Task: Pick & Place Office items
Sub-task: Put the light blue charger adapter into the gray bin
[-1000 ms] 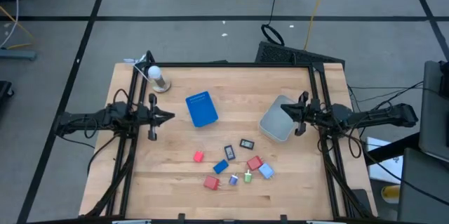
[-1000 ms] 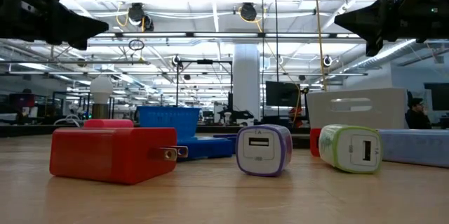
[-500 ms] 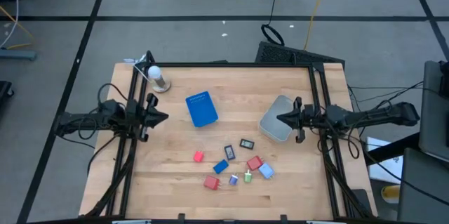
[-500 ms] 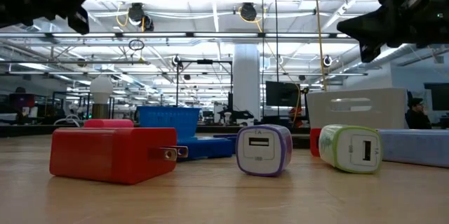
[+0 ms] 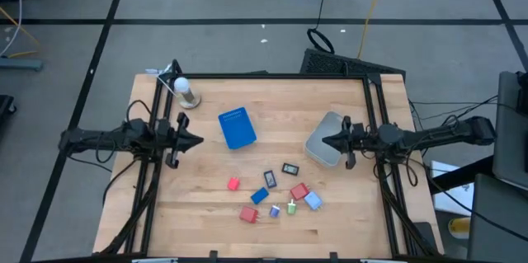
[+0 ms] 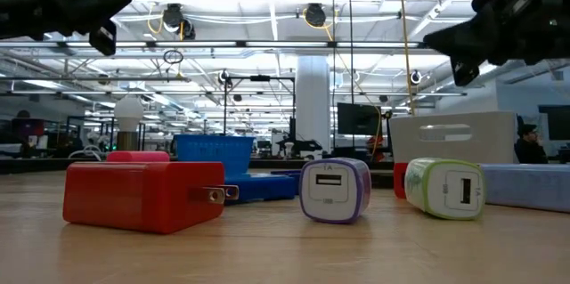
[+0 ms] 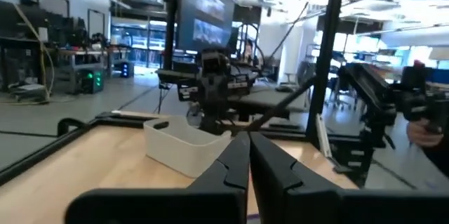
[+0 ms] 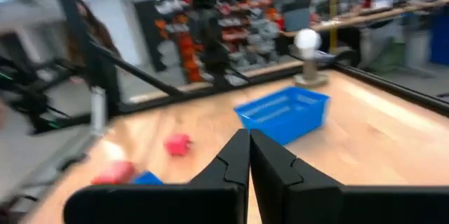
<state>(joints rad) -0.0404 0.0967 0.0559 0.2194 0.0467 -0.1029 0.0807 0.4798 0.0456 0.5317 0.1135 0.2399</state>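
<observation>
Several small office items lie in a cluster near the table's front middle: red blocks, a blue block, a light-blue block, two black bits, a green bit and a purple bit. My left gripper is shut, high over the table's left side. My right gripper is shut too, high over the grey bin. Neither holds anything.
A blue square tray lies left of centre at the back. A white ball on a stand is at the far left corner. Black frame posts stand by both arms. Bare wood lies between the tray and the items.
My left gripper has tipped its fingers upward and rolled a little in place. My right gripper has swung its tip slightly toward the near edge, and now points straight at the table's left over the bin. The items have kept still.
</observation>
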